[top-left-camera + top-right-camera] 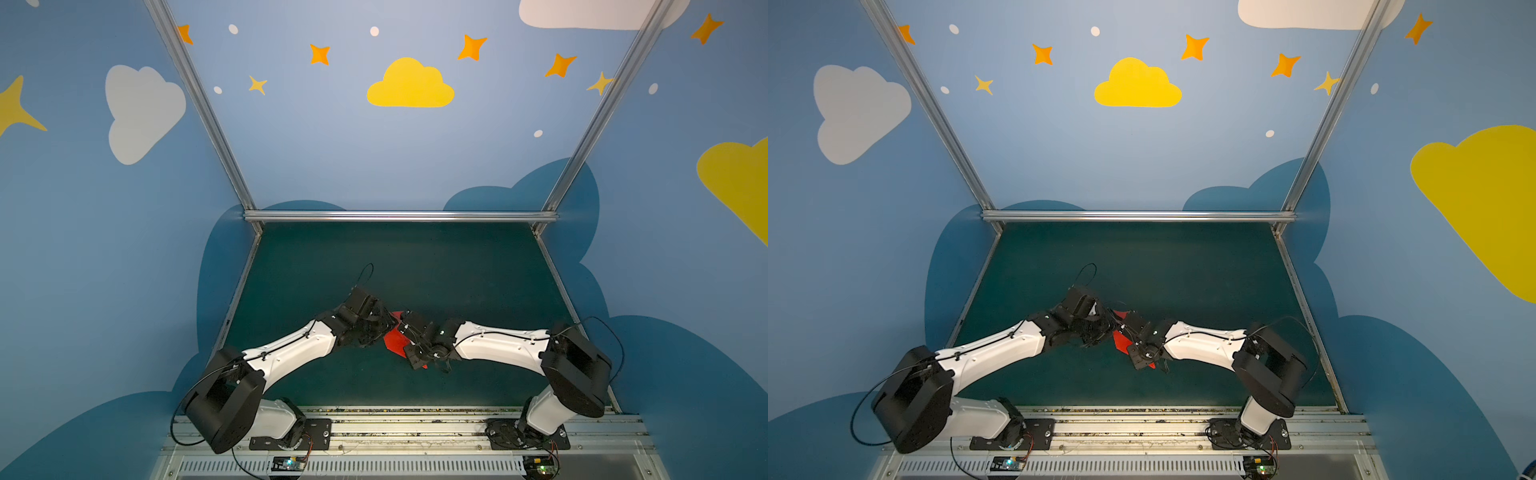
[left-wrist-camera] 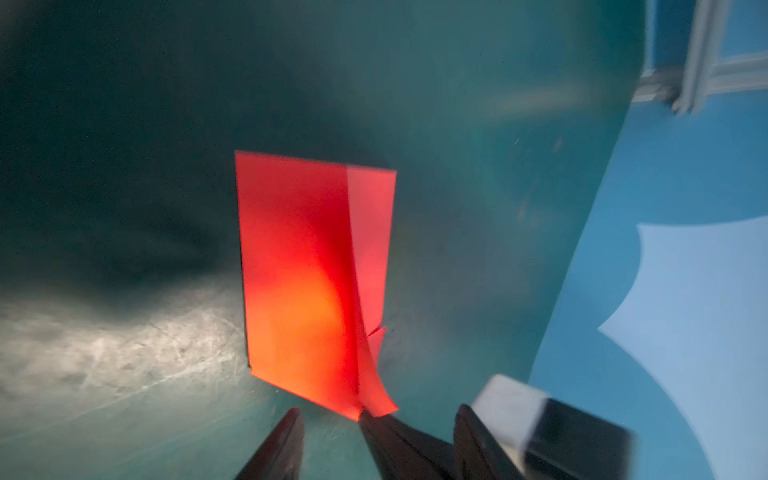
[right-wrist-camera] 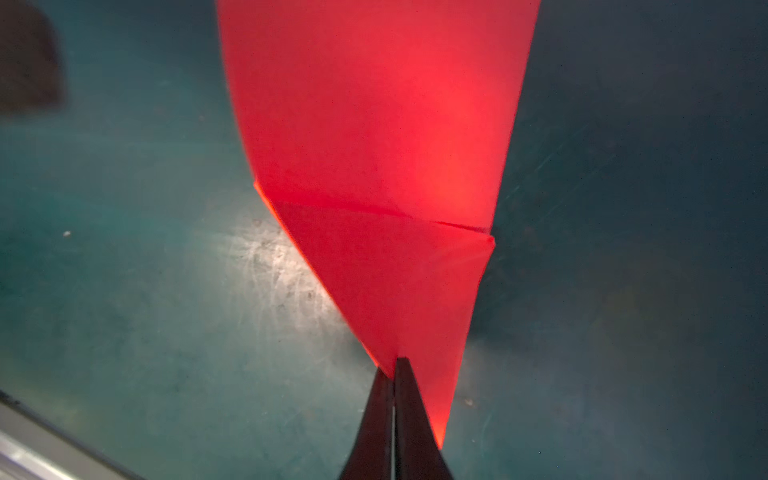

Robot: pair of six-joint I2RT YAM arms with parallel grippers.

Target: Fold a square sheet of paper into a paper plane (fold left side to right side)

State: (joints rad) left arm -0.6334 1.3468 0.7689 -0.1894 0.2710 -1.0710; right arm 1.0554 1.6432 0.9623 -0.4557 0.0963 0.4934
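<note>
Right wrist view, entry one: right end effector, fingers pressed together at lower centre of frame, pinching the narrow pointed end of the red sheet of paper. The sheet widens toward the top edge of frame. A diagonal fold line crosses it at mid-frame, with a triangular flap below. Dark green table lies behind it.

Left wrist view, entry two: left end effector, fingers spread at bottom centre, the right end effector's closed fingertips showing between them. The closed fingertips pinch the sheet's near corner. The sheet is at centre of frame: a wide panel and a narrower strip meet at a crease, and the near corner curls up. Picture blurred.

Both top views, entry three: the sheet is low in the centre of frame, over the table, between the two end effectors and largely hidden by them.
</note>
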